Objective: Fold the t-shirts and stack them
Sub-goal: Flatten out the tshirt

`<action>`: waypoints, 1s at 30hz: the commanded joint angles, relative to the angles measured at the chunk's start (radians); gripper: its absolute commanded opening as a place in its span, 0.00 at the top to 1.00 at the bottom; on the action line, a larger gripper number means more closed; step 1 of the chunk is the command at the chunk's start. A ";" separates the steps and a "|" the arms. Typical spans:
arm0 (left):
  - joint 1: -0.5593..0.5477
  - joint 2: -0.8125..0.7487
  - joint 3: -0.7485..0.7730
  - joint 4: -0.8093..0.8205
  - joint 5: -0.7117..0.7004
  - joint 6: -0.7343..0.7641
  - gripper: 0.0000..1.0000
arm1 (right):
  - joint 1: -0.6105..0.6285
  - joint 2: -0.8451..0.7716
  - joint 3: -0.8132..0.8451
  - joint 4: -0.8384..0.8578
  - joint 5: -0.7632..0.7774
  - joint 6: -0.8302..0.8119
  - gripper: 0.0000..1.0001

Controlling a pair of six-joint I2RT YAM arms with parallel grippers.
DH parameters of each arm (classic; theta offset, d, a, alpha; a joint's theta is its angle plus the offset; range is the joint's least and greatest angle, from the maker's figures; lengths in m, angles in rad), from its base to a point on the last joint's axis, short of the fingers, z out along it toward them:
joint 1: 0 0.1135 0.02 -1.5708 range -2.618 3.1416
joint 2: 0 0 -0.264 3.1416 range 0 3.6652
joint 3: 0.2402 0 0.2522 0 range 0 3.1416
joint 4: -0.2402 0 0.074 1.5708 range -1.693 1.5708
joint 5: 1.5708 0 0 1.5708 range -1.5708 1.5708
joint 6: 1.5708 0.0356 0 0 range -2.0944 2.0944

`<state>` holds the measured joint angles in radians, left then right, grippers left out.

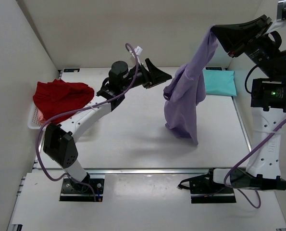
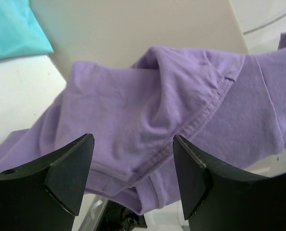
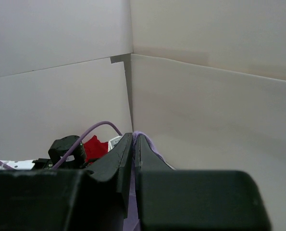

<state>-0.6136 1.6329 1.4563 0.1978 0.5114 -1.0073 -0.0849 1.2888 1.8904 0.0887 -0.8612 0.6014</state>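
My right gripper [image 1: 216,32] is raised high at the back right and shut on the lavender t-shirt [image 1: 186,96], which hangs down from it to just above the table. A strip of purple cloth shows between its closed fingers [image 3: 134,142]. My left gripper [image 1: 163,77] is open and empty, its tips just left of the hanging shirt; its wrist view is filled by the shirt's hem and folds [image 2: 171,110]. A folded teal t-shirt [image 1: 219,82] lies flat at the back right. Red t-shirts [image 1: 61,97] are heaped in the basket at the left.
The white slotted basket [image 1: 33,120] sits at the table's left edge under the red heap. White walls close in the back and sides. My left arm [image 1: 85,120] stretches diagonally across the left half of the table.
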 commanded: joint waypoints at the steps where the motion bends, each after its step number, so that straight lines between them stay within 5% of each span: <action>1: 0.015 -0.088 -0.043 0.115 -0.066 -0.019 0.22 | 0.013 -0.005 0.010 0.045 0.031 -0.012 1.00; 8: -0.006 -0.070 -0.010 0.063 -0.088 0.072 0.23 | 0.050 0.015 0.022 0.025 0.050 -0.028 1.00; 17: -0.017 -0.102 -0.122 0.357 -0.034 -0.011 0.23 | 0.062 0.011 0.019 0.016 0.064 -0.049 1.00; 30: -0.084 0.007 0.084 0.006 -0.118 0.223 0.29 | 0.066 0.023 0.019 0.023 0.056 -0.054 1.00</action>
<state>-0.6853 1.6310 1.4746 0.2974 0.4362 -0.8665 -0.0261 1.3178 1.8904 0.0494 -0.8261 0.5610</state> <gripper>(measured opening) 0.723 0.021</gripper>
